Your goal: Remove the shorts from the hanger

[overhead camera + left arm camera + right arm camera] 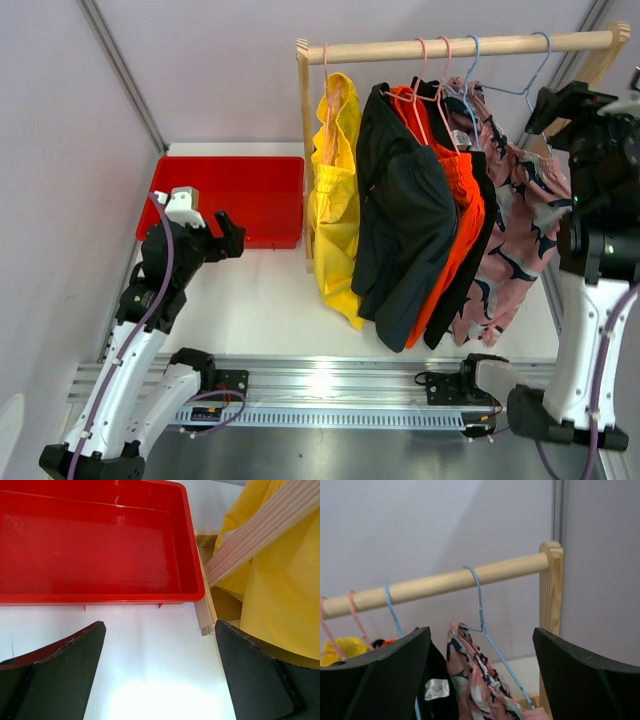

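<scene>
Shorts (405, 220) hang in a row from the wooden rail (460, 45), which runs 9 to 3 o'clock across the top view, each pair drooping long toward the desk (270, 290). Right tool (480, 640) is up at rail height, jaws wide and empty. The pink patterned pair (470, 680) on its blue hanger (481, 605) lies just ahead, toward 6 o'clock. Left tool (160, 645), equally wide and empty, hangs low by the red tray (100, 540), with the yellow pair (280, 595) at 2 o'clock. I judge the right side nearer
</scene>
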{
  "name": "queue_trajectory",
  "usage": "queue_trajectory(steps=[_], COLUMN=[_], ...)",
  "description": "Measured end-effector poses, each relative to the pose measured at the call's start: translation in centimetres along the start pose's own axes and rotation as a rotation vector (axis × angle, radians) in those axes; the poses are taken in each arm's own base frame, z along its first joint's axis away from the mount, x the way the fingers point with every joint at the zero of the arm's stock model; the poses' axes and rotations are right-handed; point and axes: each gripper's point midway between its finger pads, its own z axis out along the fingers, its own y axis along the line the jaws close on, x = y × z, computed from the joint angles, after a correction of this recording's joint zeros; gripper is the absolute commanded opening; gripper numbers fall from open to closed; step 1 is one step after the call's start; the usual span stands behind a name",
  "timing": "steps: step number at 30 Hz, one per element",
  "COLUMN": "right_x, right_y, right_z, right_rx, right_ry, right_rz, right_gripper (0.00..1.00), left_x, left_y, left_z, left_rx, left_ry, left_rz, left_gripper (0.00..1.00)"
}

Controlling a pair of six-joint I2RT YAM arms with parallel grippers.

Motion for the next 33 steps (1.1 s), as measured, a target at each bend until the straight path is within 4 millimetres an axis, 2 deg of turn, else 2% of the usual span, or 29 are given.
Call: queue_trajectory(steps=[4,6,9,11,13,14,19,20,22,23,25,26,28,33], right_x=[5.7,9.3,14.7,17.2,17.9,18.0,17.9,17.9,17.9,18.0,18.0,18.1,17.9,17.8], right_y=[-0.8,-1.3,-2.1,-2.5,-2.6,-2.7,-2.9,-2.9,-2.9,-2.9,-2.6,-2.3,-1.9,-1.3], right_z=[3.5,5.1,5.4,4.8,4.6,4.5,4.0,3.9,3.7,3.6,3.4,3.4,3.4,3.3], right_rx=[0.03,0.047,0.069,0.081,0.085,0.087,0.094,0.094,0.091,0.091,0.073,0.064,0.045,0.024], right_ry=[0.183,0.286,0.427,0.492,0.506,0.508,0.501,0.499,0.497,0.497,0.499,0.499,0.496,0.494], right_rz=[-0.021,-0.024,-0.026,-0.026,-0.025,-0.024,-0.019,-0.018,-0.015,-0.013,-0.008,-0.001,0.012,0.04], right_gripper=[0.81,0.82,0.81,0.8,0.77,0.72,0.61,0.51,0.39,0.28,0.21,0.14,0.08,0.11], left_x=[0.0,0.0,0.0,0.0,0.0,0.0,0.0,0.0,0.1,0.1,0.1,0.1,0.1,0.2], left_y=[0.0,0.0,0.0,0.0,0.0,0.0,0.0,0.0,0.0,0.0,0.0,0.0,0.0,0.0], left_z=[0.0,0.0,0.0,0.0,0.0,0.0,0.0,0.0,0.0,0.0,0.0,0.0,0.0,0.0], left_rx=[0.0,0.0,0.0,0.0,0.001,0.001,0.001,0.001,0.001,0.001,0.002,0.002,0.002,0.0], left_ry=[0.001,0.001,0.001,0.001,0.002,0.002,0.002,0.002,0.002,0.002,0.002,0.002,0.002,0.008], left_rz=[0.0,0.0,0.0,0.0,0.0,0.0,0.0,0.0,0.001,0.001,0.001,0.001,0.001,0.001], left_gripper=[0.98,0.97,0.97,0.98,0.98,0.97,0.97,0.98,0.97,0.98,0.98,0.97,0.98,0.97])
